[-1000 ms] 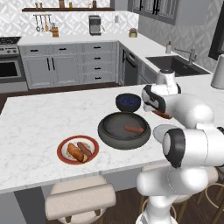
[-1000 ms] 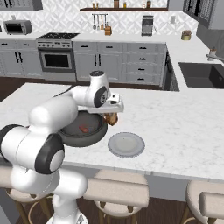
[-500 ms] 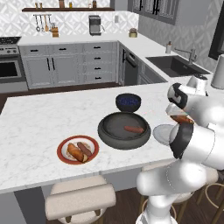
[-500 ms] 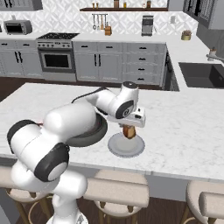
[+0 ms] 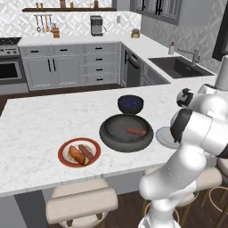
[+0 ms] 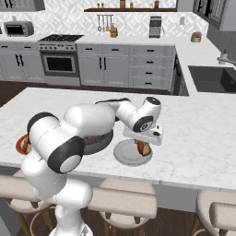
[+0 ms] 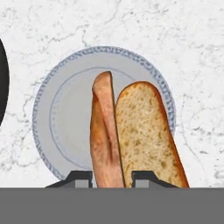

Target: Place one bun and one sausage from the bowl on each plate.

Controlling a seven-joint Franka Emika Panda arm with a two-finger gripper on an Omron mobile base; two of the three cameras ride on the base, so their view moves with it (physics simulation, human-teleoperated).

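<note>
— Since a second ago the arm has swung off the bowl (image 5: 127,132) and over the grey plate (image 6: 125,155), bun in tow.

— What's left in the bowl?

— One sausage (image 5: 136,131). The red-rimmed plate (image 5: 65,148) on the table (image 5: 40,120) holds a bun and sausage already.

— And the hand (image 7: 112,178)?

— Clamped on the split bun (image 7: 131,135), tan crust, crumb showing, hanging above the grey plate.

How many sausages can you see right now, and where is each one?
2. One sausage lies in the big dark bowl. The other sausage sits beside a bun on the red-rimmed plate. The arm may hide more near the grey plate.
</note>
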